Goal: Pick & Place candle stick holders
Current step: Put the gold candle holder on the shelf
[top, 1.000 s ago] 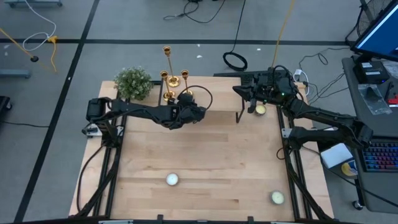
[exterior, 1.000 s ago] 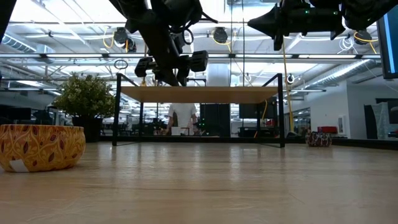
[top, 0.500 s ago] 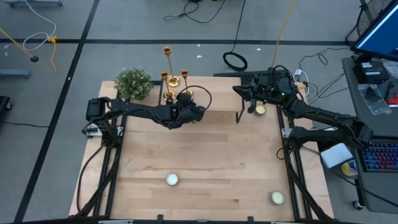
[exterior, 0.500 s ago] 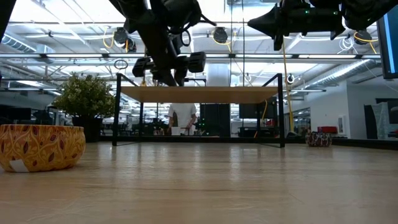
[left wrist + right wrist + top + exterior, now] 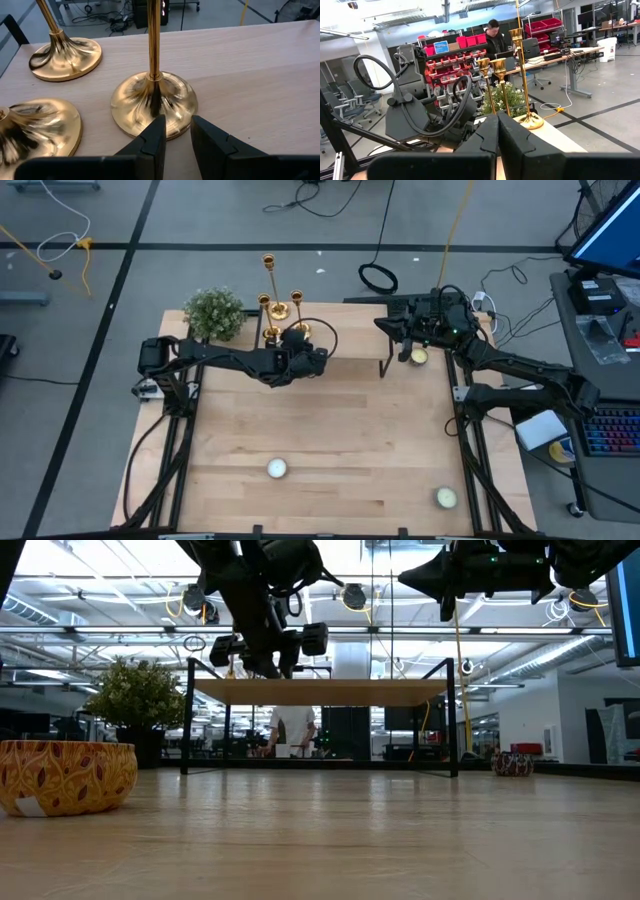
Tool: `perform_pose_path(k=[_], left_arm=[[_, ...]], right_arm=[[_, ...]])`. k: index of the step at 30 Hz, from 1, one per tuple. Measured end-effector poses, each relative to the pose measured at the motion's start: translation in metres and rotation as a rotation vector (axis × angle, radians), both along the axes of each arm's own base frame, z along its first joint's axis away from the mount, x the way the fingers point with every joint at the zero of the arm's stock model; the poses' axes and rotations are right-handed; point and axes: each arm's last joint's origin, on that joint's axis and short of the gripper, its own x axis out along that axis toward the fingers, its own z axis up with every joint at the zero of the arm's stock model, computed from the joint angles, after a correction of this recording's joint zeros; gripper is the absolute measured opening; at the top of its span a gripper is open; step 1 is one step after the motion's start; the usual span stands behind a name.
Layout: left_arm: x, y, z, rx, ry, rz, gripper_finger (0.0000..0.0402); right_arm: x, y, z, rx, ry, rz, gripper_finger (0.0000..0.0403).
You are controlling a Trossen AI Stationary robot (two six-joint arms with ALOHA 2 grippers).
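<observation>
Three gold candle stick holders stand on their round bases at the table's far edge, left of centre: a tall one (image 5: 268,280) and two shorter ones (image 5: 296,302) (image 5: 263,304). My left gripper (image 5: 299,340) (image 5: 176,131) points slantwise down at the near rim of one base (image 5: 152,102). Its fingers are open by a narrow gap with nothing between them, and the stem (image 5: 154,45) rises beyond the tips. The other two bases (image 5: 65,57) (image 5: 35,130) are beside it. My right gripper (image 5: 497,131) (image 5: 383,325) hangs shut and raised at the far right. My left gripper has its fingertips (image 5: 159,125) right at the near rim (image 5: 172,131) of the candle stick holder's base, coming slantwise from the table's near side. Whether they touch the rim I cannot tell. The holder stands upright on the raised shelf.
A bushy green plant (image 5: 214,313) stands left of the holders. A white candle (image 5: 276,469) and a pale-green one (image 5: 445,498) lie near the front edge, and another candle (image 5: 418,356) is under the right arm. A patterned bowl (image 5: 65,775) shows in the low view. A person (image 5: 495,35) is in the room behind.
My left gripper has turned a little at the wrist while staying in place by the holders. The gap between its fingers is the same.
</observation>
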Motion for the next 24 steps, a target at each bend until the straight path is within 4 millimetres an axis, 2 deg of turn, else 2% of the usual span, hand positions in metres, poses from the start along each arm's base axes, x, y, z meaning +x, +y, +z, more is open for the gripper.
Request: perform_pose_path(k=[5, 10, 17, 24], left_arm=[[0.002, -0.004, 0.001, 0.001, -0.024, -0.012, 0.0092], [0.006, -0.018, 0.003, -0.010, -0.044, -0.058, 0.0092], [0.018, -0.034, 0.023, -0.006, -0.070, -0.142, 0.0092], [0.024, -0.037, 0.039, 0.023, -0.067, -0.176, 0.0092]], right_arm=[[0.000, 0.000, 0.000, 0.000, 0.000, 0.000, 0.0001], [0.000, 0.000, 0.000, 0.000, 0.000, 0.000, 0.0001], [0.000, 0.000, 0.000, 0.000, 0.000, 0.000, 0.0001], [0.000, 0.000, 0.000, 0.000, 0.000, 0.000, 0.0002]])
